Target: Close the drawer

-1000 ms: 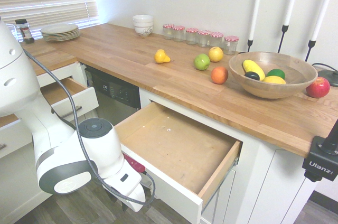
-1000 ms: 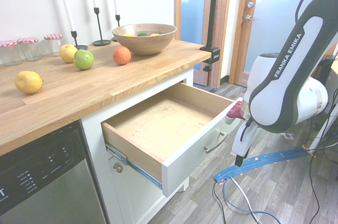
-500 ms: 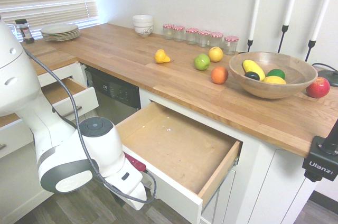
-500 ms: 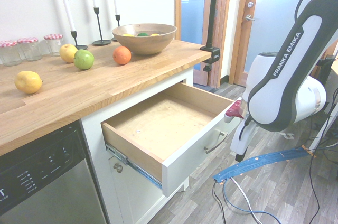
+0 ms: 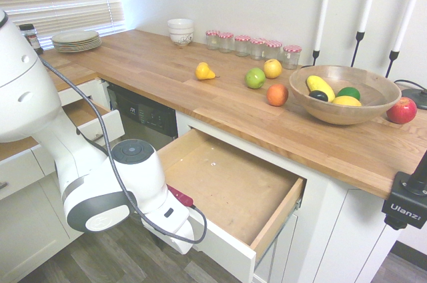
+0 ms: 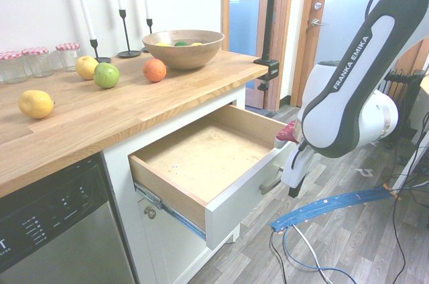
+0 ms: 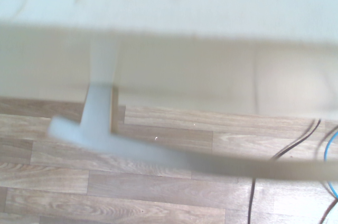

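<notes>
Standing open, drawer (image 6: 231,210) beside gripper (image 6: 295,189), handle (image 6: 273,182) near it

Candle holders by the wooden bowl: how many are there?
3: one black candle holder left of the bowl, two behind it.

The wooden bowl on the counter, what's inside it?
A banana, a lemon, and two smaller fruits, green and dark. Whatever lies beneath them is hidden.

The tool (image 6: 295,190) apparently hangs beside the drawer's handle (image 6: 271,182).
</notes>
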You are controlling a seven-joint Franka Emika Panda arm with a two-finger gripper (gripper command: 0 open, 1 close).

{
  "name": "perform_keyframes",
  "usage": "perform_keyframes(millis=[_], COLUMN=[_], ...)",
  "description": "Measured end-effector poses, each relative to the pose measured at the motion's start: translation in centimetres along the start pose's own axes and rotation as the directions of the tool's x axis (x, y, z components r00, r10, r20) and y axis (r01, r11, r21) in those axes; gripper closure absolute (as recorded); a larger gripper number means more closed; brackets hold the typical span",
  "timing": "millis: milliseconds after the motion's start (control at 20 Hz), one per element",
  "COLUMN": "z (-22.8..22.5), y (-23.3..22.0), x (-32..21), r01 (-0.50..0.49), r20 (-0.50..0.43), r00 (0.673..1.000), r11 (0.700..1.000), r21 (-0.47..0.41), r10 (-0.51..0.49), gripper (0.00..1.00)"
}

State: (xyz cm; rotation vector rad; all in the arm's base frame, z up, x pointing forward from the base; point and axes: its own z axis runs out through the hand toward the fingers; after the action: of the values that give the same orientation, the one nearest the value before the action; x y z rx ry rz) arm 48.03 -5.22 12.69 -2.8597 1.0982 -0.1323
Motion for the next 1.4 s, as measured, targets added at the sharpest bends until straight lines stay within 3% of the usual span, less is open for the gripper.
perform_keyframes(millis=[300, 1400], z=[1.8, 2.3], y=[-0.4, -7.7], x=[-0.5, 7.8], r01=[0.012, 0.026], r20=[0.016, -0.020], r00=[1.000, 0.999], r11=[1.000, 0.999], r21=[-0.009, 0.020], r10=[-0.012, -0.025], gripper=[1.00, 1.00])
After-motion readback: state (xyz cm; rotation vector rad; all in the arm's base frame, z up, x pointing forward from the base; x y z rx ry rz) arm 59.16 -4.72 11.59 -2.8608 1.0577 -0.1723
